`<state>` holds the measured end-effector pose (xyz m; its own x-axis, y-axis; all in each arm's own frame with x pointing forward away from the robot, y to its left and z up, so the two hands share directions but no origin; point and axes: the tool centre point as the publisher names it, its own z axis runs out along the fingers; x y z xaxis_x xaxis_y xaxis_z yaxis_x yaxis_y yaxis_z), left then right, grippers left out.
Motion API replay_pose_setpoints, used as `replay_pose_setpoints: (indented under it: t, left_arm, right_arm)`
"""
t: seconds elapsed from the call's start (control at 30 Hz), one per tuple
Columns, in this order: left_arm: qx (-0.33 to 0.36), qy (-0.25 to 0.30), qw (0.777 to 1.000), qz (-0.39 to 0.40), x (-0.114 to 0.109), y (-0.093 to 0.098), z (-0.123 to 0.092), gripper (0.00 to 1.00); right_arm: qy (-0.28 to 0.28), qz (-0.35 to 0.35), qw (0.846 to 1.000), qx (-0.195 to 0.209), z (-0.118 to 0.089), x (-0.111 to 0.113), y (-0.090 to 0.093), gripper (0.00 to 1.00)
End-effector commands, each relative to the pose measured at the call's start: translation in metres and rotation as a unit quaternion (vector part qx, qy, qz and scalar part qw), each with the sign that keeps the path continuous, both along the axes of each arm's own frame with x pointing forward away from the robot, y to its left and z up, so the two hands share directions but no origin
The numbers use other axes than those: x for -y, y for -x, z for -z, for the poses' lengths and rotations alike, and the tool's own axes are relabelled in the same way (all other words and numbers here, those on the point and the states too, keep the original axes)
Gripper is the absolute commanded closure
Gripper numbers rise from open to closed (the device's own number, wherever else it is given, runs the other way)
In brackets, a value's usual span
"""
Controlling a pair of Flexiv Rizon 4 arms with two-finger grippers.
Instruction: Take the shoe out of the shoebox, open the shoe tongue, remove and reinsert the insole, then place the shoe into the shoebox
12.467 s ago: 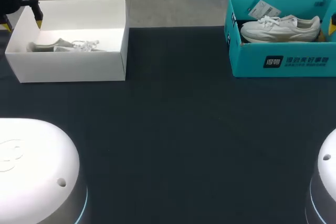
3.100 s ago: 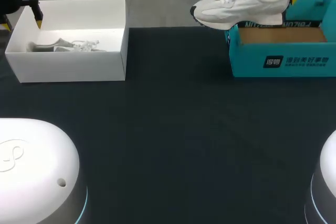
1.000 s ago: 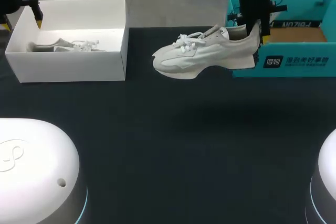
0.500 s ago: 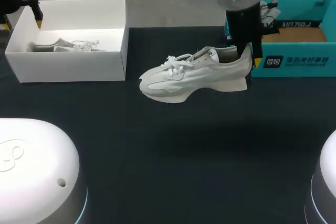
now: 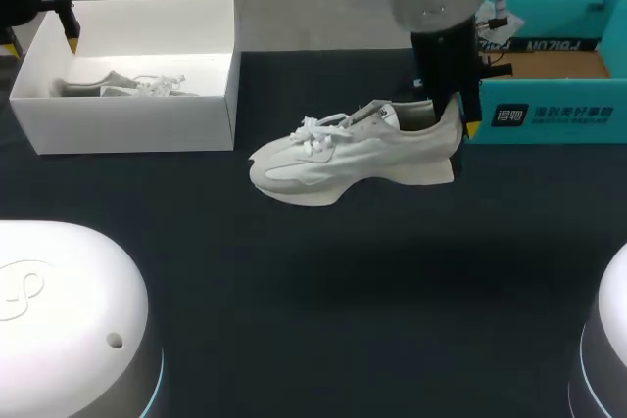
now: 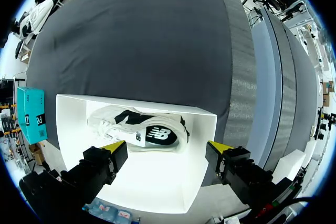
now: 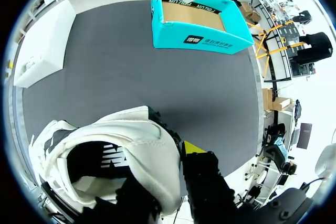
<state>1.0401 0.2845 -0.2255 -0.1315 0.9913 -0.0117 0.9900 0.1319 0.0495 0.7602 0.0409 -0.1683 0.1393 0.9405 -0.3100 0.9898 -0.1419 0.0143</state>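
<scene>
1. Taking-out step nearly done: the right end effector (image 5: 455, 110) clamps the shoe (image 5: 343, 152) by its heel, just beside the empty teal shoebox (image 5: 549, 113).
2. Next, I judge: set it on the worktop (image 5: 323, 291) near that shoebox, then open the tongue (image 5: 369, 118).
3. The left end effector (image 6: 167, 147) is spread wide, well apart from the shoebox.

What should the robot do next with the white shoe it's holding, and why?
Probably lower the shoe onto the table. The right gripper pinches its heel, and the shoe hangs in the air outside the teal box. Opening the tongue likely needs it resting on something firm.
</scene>
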Motion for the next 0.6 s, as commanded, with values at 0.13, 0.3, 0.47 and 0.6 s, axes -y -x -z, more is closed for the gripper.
replay_pose_setpoints:
  t: [0.13, 0.3, 0.47, 0.6]
  left_arm:
    - [0.001, -0.001, 1.0, 0.0, 0.0001, 0.0009, -0.0003, 0.0]
    - [0.001, -0.001, 1.0, 0.0, 0.0001, 0.0009, -0.0003, 0.0]
    - [0.001, -0.001, 1.0, 0.0, 0.0001, 0.0009, -0.0003, 0.0]
    - [0.001, -0.001, 1.0, 0.0, 0.0001, 0.0009, -0.0003, 0.0]
  right_arm:
    - [-0.002, 0.0, 1.0, -0.001, -0.0007, 0.0006, -0.0006, 1.0]
    - [-0.002, 0.0, 1.0, -0.001, -0.0007, 0.0006, -0.0006, 1.0]
    - [-0.002, 0.0, 1.0, -0.001, -0.0007, 0.0006, -0.0006, 1.0]
    - [-0.005, 0.002, 1.0, 0.001, 0.0036, 0.0002, -0.0002, 1.0]
